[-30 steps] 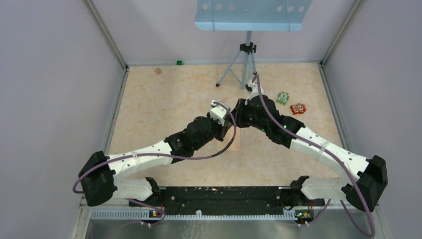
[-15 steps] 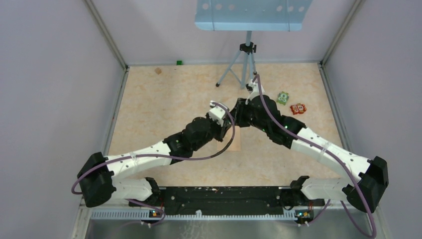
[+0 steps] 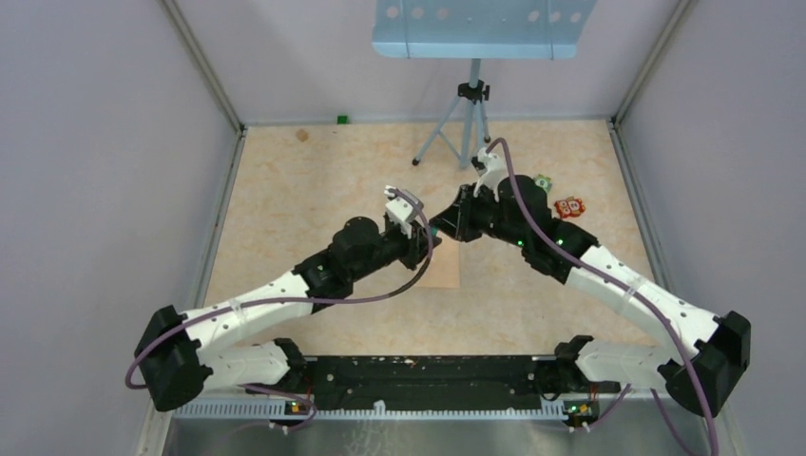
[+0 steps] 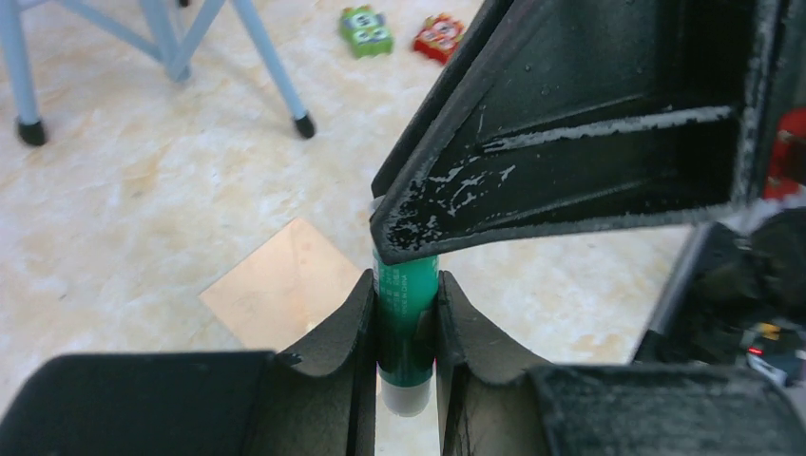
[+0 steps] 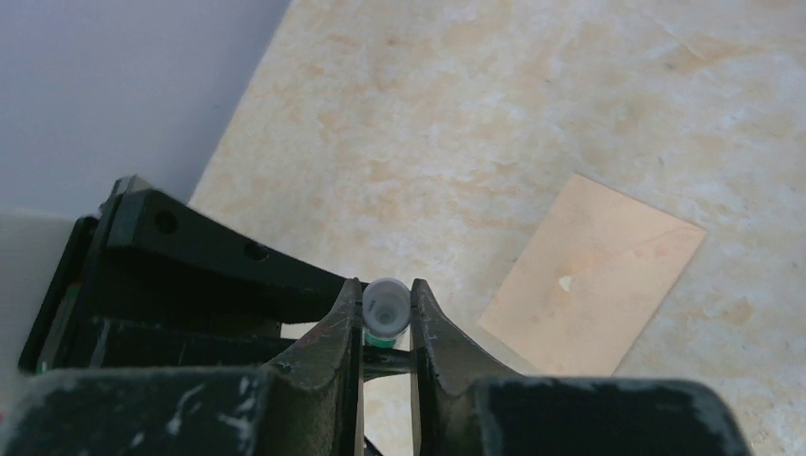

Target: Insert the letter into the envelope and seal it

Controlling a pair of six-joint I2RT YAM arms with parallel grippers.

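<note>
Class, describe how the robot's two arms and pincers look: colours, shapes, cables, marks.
Each arm alternates white shells, as on the left arm and right arm, with black joints; a purple cable loops along each. The left pincer and right pincer are black wedges, scuffed white.

The left arm (image 3: pixel 247 313) and right arm (image 3: pixel 632 290) share white shells, black joints, a looping purple cable (image 3: pixel 366 300) each, and scuffed, white-flecked black fingers (image 4: pixel 333 328).

Print on the glue stick (image 4: pixel 407 309) is illegible.
</note>
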